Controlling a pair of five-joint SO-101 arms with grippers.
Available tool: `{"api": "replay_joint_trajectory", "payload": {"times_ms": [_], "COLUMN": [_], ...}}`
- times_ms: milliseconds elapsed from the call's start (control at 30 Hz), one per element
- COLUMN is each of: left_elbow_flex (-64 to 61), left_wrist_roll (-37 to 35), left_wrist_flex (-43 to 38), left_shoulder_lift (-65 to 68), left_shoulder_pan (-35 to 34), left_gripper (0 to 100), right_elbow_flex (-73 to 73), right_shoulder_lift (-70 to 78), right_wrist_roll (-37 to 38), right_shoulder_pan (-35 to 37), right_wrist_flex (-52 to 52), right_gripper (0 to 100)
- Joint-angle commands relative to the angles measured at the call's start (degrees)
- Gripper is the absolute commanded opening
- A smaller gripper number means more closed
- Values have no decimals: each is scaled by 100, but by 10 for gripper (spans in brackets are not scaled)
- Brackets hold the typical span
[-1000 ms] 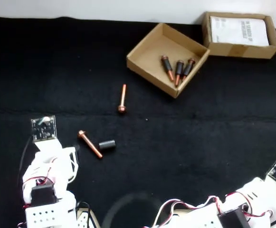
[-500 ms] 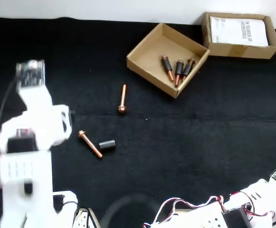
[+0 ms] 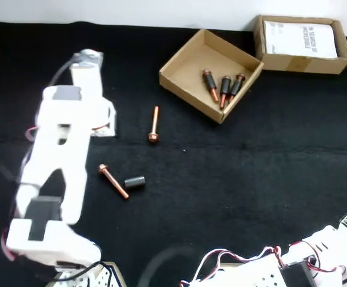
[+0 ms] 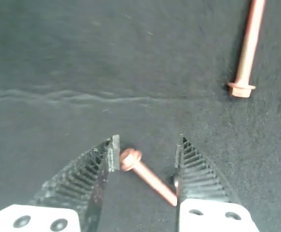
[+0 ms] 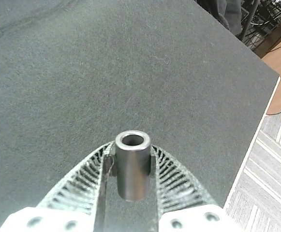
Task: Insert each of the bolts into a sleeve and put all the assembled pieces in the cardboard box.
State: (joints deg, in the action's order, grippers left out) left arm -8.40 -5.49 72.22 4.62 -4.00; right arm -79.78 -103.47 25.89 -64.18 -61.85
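Two loose copper bolts lie on the black mat: one bolt (image 3: 153, 124) mid-table and a second bolt (image 3: 113, 181) nearer the front, with a dark sleeve (image 3: 135, 181) beside its tip. My left arm (image 3: 65, 137) stretches over the mat's left side. My left gripper (image 4: 148, 142) is open and hovers above the mat; the near bolt's head (image 4: 130, 157) shows between its fingers, and the other bolt (image 4: 246, 48) lies farther off. My right gripper (image 5: 132, 154) is shut on a grey sleeve (image 5: 132, 166), held with its bore up, at the table's front right (image 3: 340, 239).
The open cardboard box (image 3: 185, 72) at the back holds three assembled pieces (image 3: 225, 89). A second box (image 3: 301, 42) with a paper sheet stands at the back right. In the right wrist view, the table's edge (image 5: 256, 125) drops to the floor.
My left arm rose from the front left corner and swung forward over the mat toward the bolts. The right arm, bolts and sleeve stayed put.
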Motion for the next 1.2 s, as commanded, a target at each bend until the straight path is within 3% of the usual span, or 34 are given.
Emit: {"api": "replay_joint_trajectory", "payload": {"times_ms": [0,600,867,1167], "left_elbow_flex": [567,4936,6879,8374], "left_wrist_roll": [-26,0,-18,-26], "left_wrist_flex": [18,88,1512,2593], "left_shoulder_lift": [681,4602,5886,6607], "left_shoulder_pan": [391,523,1323,2237], "left_gripper": [199,200,200,200], "right_elbow_flex": [13,-303,-321,-778], "right_shoulder_lift": [-48,-48,-48,-48], "right_wrist_roll": [-53,-53,-62,-211], "right_shoulder_pan": [-66,-31,-13,-57], "right_wrist_flex": [84,119,224,945], "right_gripper": [7,7,7,7]}}
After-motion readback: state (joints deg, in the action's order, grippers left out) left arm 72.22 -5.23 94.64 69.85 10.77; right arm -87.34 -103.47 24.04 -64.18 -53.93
